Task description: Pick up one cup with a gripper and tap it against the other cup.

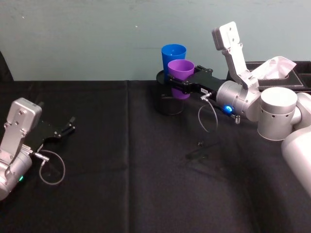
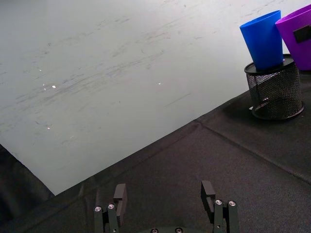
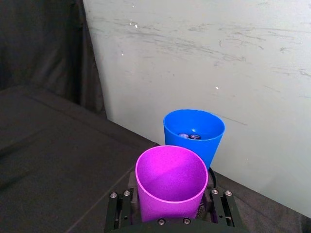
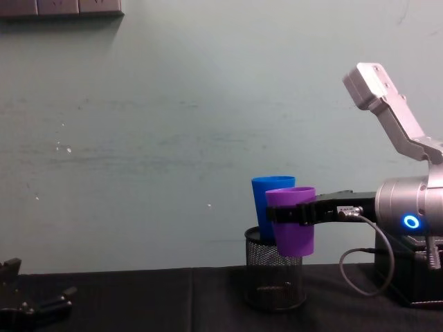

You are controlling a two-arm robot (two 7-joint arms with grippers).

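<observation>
The purple cup (image 1: 181, 69) is a plain plastic tumbler: smooth, tapered, wide open rim, empty inside as far as I can see from my right wrist. It's up in the air, upright, with my right tool (image 1: 182, 81) pinching it, one flat black jaw on each side of the cup's body, a bit below the rim. From the chest it hangs over the front edge of the black mesh pen holder (image 1: 170, 104), bottom clear of the surface (image 1: 121, 170).

Right behind it is the blue cup (image 1: 173, 53), bright, smooth and a little taller, standing on top of that mesh holder with a couple of small dark bits at the bottom. The two cups are really close, but I honestly can't tell if they're touching.

My left tool (image 2: 164, 195) is way off on the left, low over the black cloth, jaws spread with nothing between them. Pale green wall (image 1: 73, 34) behind it all.
</observation>
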